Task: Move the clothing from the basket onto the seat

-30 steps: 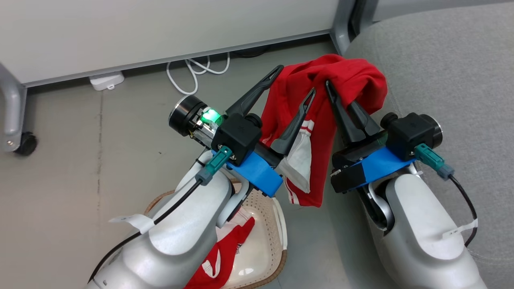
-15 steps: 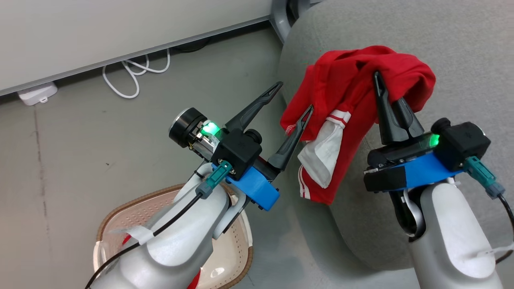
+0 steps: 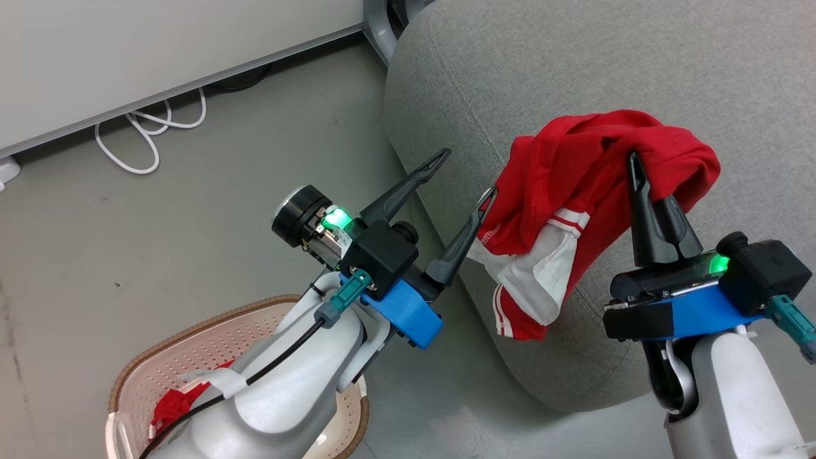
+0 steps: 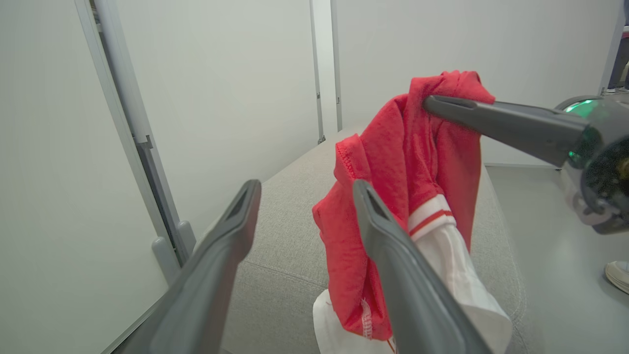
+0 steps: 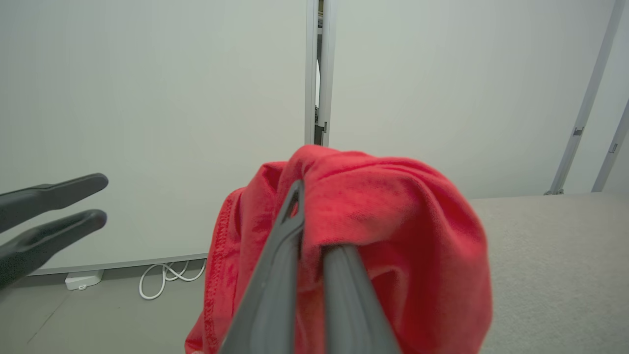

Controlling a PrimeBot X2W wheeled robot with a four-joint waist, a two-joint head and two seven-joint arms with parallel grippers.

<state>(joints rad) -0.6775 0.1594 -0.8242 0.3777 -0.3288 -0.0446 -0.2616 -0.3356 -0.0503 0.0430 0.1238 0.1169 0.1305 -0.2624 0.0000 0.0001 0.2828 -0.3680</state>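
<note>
One red garment (image 3: pixel 561 172) hung centre-right of the frame over the seat's (image 3: pixel 510 76) rounded edge, long axis slanting down-left — pinched in the right gripper's (image 3: pixel 633 159) closed fingers; the left gripper (image 3: pixel 468 172) gaped wide beside it.

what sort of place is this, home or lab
Probably a lab or office mock-up, not a home: pale partition panels on metal frames, a white cable on bare grey floor, plus a grey sofa seat and laundry basket.

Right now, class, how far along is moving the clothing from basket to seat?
Done: one red garment is out of the basket. In hand: right gripper shut on it over the seat's edge; left gripper open. Left: release it, then fetch the second garment in the basket.
</note>
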